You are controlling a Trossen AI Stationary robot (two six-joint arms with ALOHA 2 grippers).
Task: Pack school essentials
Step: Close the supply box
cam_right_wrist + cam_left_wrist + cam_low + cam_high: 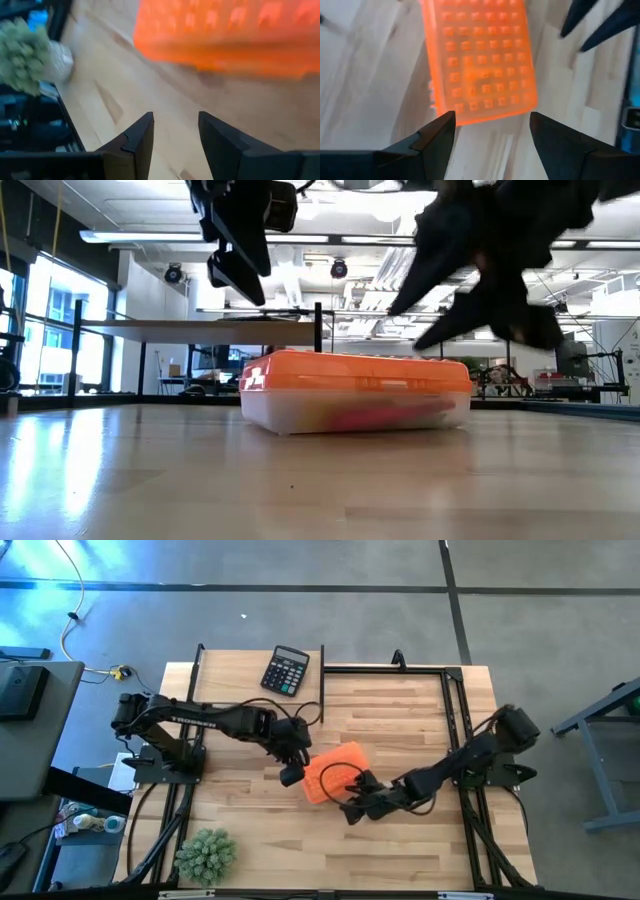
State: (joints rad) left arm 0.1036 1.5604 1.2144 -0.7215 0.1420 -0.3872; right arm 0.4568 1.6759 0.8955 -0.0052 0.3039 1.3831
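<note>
Surface: pale wooden table (400,840) with a dark frame along its far and right edges; beyond it in the low view, an open workshop hall with windows and ceiling lights.
Container: orange-lidded pencil case (335,771) near the table's middle, lid down on a translucent base (355,416); reddish shapes show faintly through the base wall, but the individual school essentials cannot be told apart.
Left gripper (492,132): above the case's left end, fingers spread apart and empty; the studded orange lid (480,55) lies just ahead of the fingertips.
Right gripper (175,132): just beside the case's right end, fingers parted more narrowly and empty, clear of the case wall.
Bystanders: black calculator (285,670) at the far edge, green spiky plant (206,854) at the near left corner, both well apart from the case.
Stage (judged): packing appears done or nearly so, with closure or a final check remaining.
Risk 1: lid perhaps not latched; a push at one end alone could tilt or slide the case.
Risk 2: both grippers crowd one small case, so converging moves could bring the arms into contact.
Risk 3: a descending finger could catch the lid edge and pop it open.
</note>
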